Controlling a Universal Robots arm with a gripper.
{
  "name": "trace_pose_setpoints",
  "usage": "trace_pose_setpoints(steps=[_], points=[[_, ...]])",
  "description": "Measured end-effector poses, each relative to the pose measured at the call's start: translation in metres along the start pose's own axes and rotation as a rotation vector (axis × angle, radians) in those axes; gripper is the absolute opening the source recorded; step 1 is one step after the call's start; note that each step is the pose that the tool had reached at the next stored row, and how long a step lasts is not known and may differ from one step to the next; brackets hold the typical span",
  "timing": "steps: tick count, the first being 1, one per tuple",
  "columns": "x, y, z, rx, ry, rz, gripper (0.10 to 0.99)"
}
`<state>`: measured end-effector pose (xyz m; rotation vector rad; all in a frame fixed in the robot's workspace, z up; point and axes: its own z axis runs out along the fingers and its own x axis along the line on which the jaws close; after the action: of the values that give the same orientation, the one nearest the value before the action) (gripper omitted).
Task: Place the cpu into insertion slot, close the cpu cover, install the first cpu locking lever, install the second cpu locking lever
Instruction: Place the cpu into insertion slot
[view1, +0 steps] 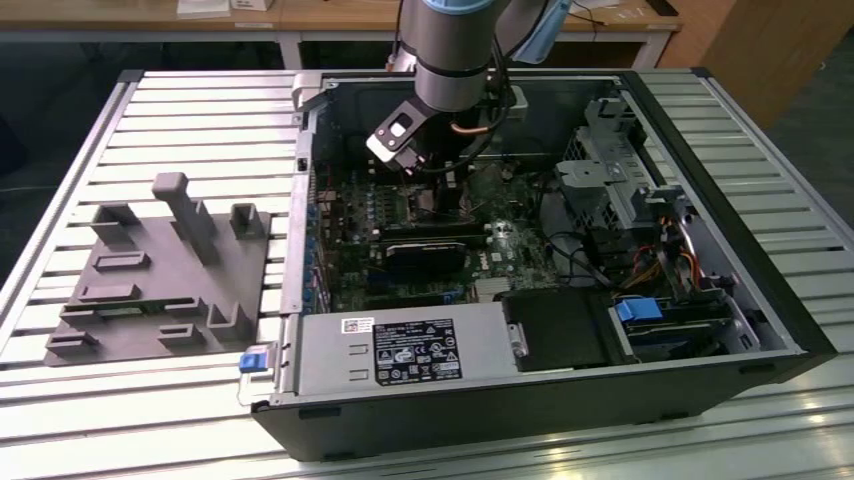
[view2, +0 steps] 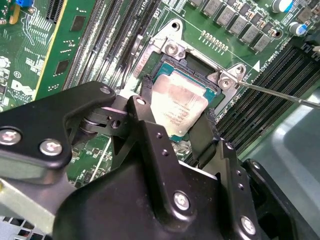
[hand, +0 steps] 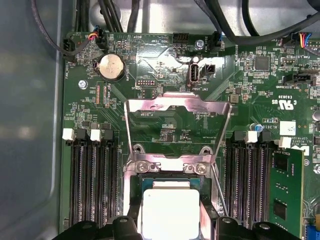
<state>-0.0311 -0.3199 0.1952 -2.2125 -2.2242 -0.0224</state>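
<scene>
Claw (view2: 175, 126) tight on cpu (view2: 179, 106) above open socket (view2: 196, 62)

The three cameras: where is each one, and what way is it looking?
Exterior view: off the arm, looking down into the open black computer case; the grey robot arm shows.
First wrist view: on the arm, facing the green motherboard straight on; black jaws show.
Second wrist view: on the arm, slanted, close behind the black jaws.
Both wrist views share the small flat square silvery cpu held between the jaws.
</scene>
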Motion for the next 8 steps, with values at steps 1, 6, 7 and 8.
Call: trace_pose_setpoints(steps=[1,6,7,8], points=[[-0.0001,0.0,0.0001,0.0,0.0001,0.0,0.537],[-0.0014,-0.0008,0.0005,0.0,0.0002,-0.014,0.537],[-0.0016,-0.0009,0.0007,0.0,0.0003,-0.02,0.537],[-0.0016,-0.0009,0.0007,0.0,0.0002,-0.022,0.537]])
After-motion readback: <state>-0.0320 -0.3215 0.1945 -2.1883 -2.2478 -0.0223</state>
